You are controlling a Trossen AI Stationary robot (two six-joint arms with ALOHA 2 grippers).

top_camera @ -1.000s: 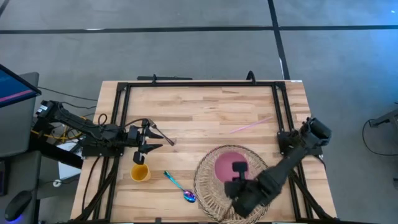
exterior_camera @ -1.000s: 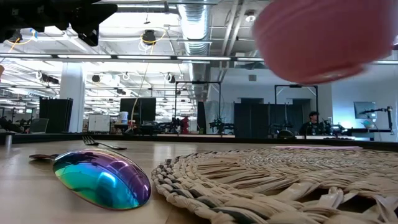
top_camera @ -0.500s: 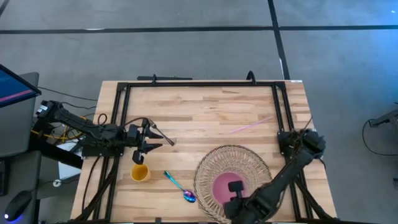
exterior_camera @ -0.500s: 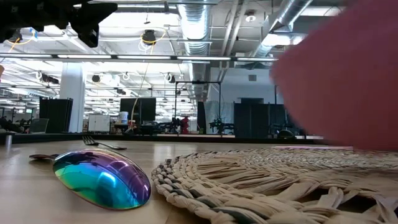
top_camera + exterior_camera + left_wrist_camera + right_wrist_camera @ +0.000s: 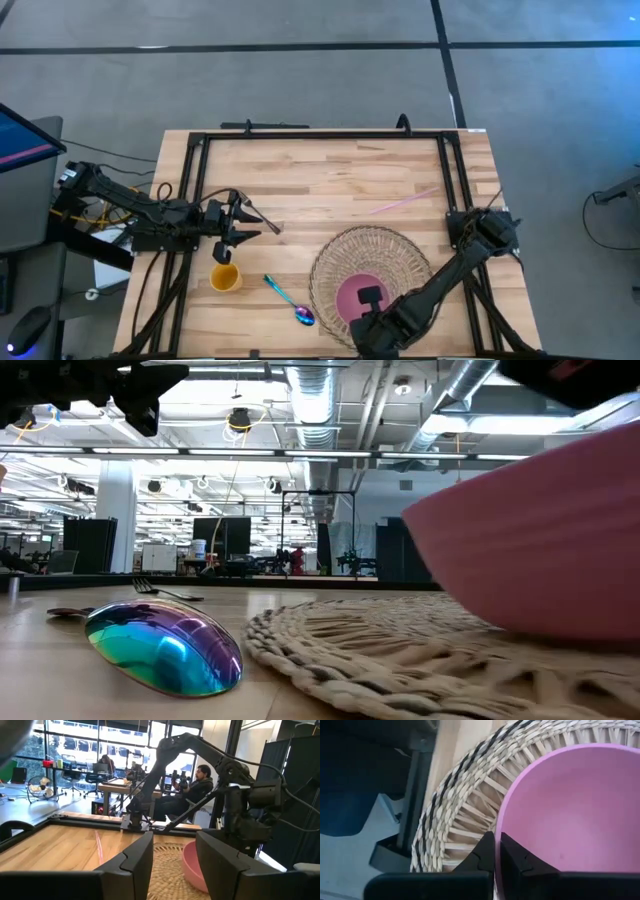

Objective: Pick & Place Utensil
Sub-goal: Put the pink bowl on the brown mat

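A pink bowl (image 5: 357, 296) is on the near part of a round woven mat (image 5: 385, 252). My right gripper (image 5: 364, 316) is at the bowl's near rim, shut on it. In the low view the bowl (image 5: 540, 550) stands tilted, its base down at the mat (image 5: 380, 660). An iridescent spoon (image 5: 290, 300) lies on the table left of the mat, its bowl end (image 5: 165, 645) toward the near edge. My left gripper (image 5: 240, 222) hovers open at the table's left side, above a dark fork (image 5: 262, 220). The left wrist view faces the mat and bowl (image 5: 192, 867). My right gripper holds the pink bowl by its rim (image 5: 499, 827) on the near side, one finger (image 5: 512, 856) inside the bowl and the other (image 5: 485, 852) outside. The fingers reach it from the near edge, slanting down. The bowl is tilted, its base at the woven mat.
A yellow cup (image 5: 225, 277) stands by the left gripper, near the spoon's handle. A pink straw (image 5: 405, 201) lies beyond the mat. A black frame (image 5: 320, 135) runs around the tabletop. People sit at desks in the room behind (image 5: 200, 780).
My right gripper has moved toward the table's near edge and down, still shut on the pink bowl. The bowl has travelled from above the mat's middle to its near part and has come down low over the weave, tilted.
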